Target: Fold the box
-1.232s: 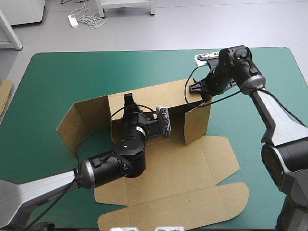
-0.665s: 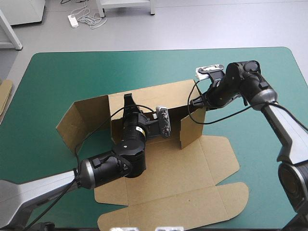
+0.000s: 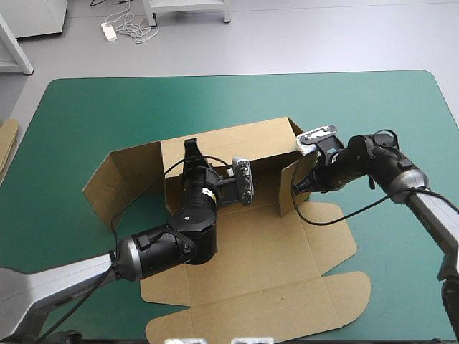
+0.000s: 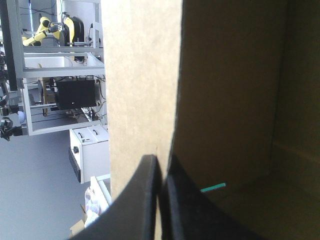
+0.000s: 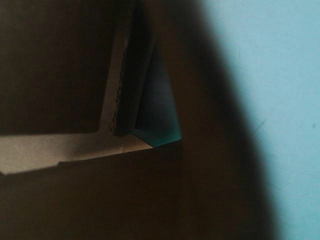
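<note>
Table with the teal-green cover is filling most of the high view. The box is sitting centre to lower centre of the frame, partly erected. Its base panel and lid flaps are lying flat toward the bottom edge. The back wall is standing upright across the middle. The left flap is splaying outward at centre-left, and the right flap is turning inward at centre-right.

Left gripper is clamping the back wall's top edge, black fingers all but closed with the board between them. It is reaching up from lower left in the high view.

Right gripper is sitting against the right flap, coming in from the right edge. Its wrist view is too dark, so I can't tell whether it is gripping or just pushing.

Handling, my read:
- The sheet is looking light and stiff across the panels, and it will likely be bending only at the scored creases.
- The corrugated edge is likely crushing under a hard pinch, and the smooth faces may be slipping.
- It is best taking hold at free top edges, mid-panel and away from the creases.
- Flaps should be getting pushed with a flat face rather than pinched.
- With one wall pinned, the base is probably lifting or skating if the flap is getting pushed fast.

Spare board is showing at the left edge of the frame.
</note>
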`<state>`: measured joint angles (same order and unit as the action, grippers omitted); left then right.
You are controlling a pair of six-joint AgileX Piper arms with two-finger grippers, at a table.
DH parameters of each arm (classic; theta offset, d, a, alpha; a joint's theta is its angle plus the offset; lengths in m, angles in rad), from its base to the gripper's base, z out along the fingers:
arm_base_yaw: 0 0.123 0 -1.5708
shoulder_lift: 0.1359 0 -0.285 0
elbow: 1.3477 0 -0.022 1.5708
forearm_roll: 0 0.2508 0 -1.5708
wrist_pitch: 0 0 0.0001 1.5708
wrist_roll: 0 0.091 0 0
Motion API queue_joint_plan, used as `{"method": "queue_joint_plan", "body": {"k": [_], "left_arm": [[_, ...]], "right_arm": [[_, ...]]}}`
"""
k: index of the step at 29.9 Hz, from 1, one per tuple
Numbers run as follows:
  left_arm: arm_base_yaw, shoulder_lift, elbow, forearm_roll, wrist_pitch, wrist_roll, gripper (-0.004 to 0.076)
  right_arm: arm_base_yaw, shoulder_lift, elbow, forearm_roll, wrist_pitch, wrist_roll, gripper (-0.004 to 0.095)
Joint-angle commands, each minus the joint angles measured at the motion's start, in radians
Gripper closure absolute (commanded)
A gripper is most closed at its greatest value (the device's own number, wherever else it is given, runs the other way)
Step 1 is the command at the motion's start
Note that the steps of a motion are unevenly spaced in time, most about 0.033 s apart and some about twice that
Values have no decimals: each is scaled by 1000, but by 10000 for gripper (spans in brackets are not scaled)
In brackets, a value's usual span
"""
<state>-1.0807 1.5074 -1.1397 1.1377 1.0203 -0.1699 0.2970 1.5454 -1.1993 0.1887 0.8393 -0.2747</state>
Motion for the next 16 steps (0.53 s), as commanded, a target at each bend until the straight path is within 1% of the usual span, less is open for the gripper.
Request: {"method": "queue_joint_plan", "body": {"k": [1,3,5,8,9,11,14,16], "left_arm": [[-2,-29,-18,7,24,-19,733],[-2,-29,-18,7,24,-19,733],[-2,-29,-18,7,24,-19,733],[-2,-29,-16,11,24,-19,733],[-2,-29,-16,11,24,-19,733],[-2,-29,-16,11,24,-19,733],[-2,-29,-16,11,24,-19,733],[-2,-29,-16,11,24,-19,733]], "right_arm": [[2,-46,-23,14,-51,-109,767],[2,-46,-23,14,-58,-109,634],[2,-46,-23,14,-62,-109,446],[2,-46,-23,13,-62,-109,253],[2,-46,-23,13,-62,-112,206],[2,-46,-23,31,-53,-135,164],[2,-46,-23,64,-26,-150,162],[2,-49,-23,74,-35,-170,162]]}}
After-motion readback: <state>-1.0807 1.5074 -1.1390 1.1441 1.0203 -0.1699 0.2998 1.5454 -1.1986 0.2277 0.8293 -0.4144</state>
